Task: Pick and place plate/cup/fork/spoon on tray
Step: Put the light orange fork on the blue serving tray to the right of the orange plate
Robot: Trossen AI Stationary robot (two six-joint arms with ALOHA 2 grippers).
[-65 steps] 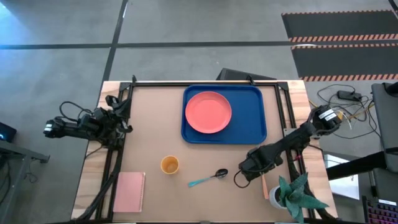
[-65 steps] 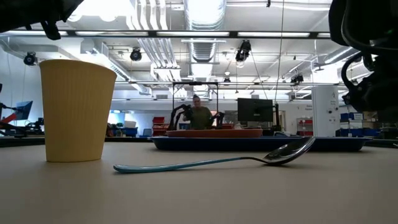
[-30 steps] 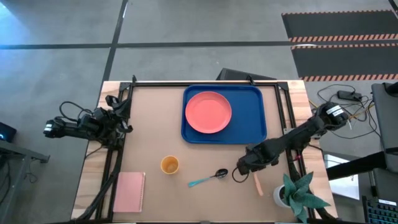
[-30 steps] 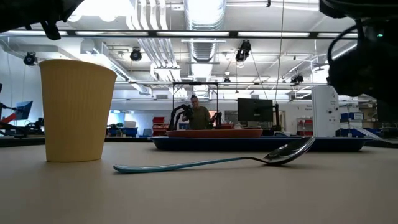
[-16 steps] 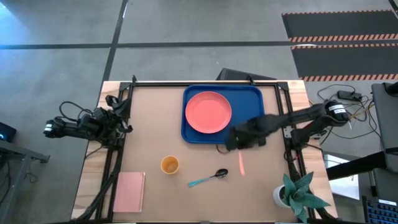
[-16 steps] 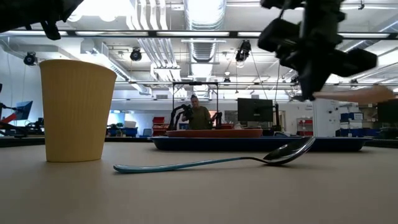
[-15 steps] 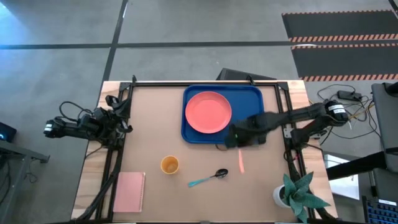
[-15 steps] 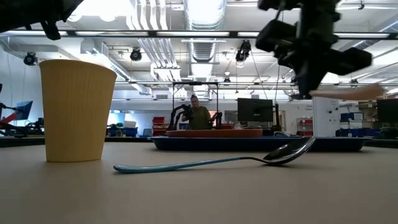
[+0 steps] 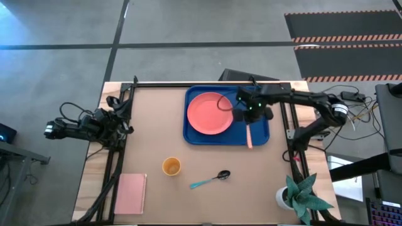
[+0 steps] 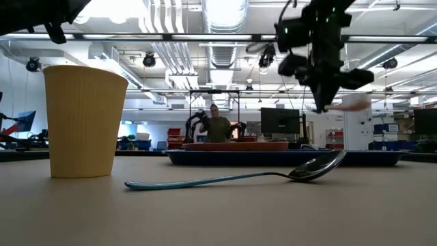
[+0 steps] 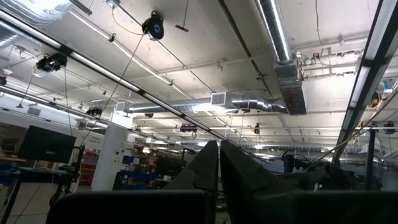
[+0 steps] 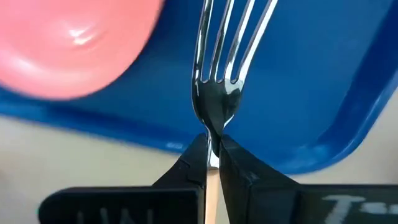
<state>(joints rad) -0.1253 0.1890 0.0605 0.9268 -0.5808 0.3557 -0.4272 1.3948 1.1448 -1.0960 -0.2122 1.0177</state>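
The coral-pink plate (image 9: 210,113) lies in the left half of the blue tray (image 9: 259,129) at the table's far side. My right gripper (image 9: 244,115) hovers over the tray's right half, just right of the plate, shut on the fork (image 9: 249,135). The fork's salmon handle points toward the near edge. The orange-yellow cup (image 9: 171,166) stands upright on the table nearer the front. The blue-handled spoon (image 9: 210,180) lies on the table to its right. My left gripper (image 11: 217,165) rests shut at the table's left edge, pointing up at the ceiling. My right gripper pinches the fork's metal neck (image 12: 211,127), between the tines and the handle, between its two fingertips. The fingers come from above, pointing down at the tray. The fork is lifted clear above the tray, about level in the low view, its tines (image 12: 230,37) reaching past the fingers.
A pink notebook (image 9: 130,193) lies at the near left corner. A potted plant (image 9: 301,198) stands at the near right corner. Bare tabletop lies between the tray and the cup. In the low view a person (image 10: 218,126) shows far behind the table.
My right gripper has risen from the table near the spoon and swung toward the far edge with the fork, ending over the tray's right half. The fork has been lifted clear of the table and carried along. The cup and the spoon have stayed put.
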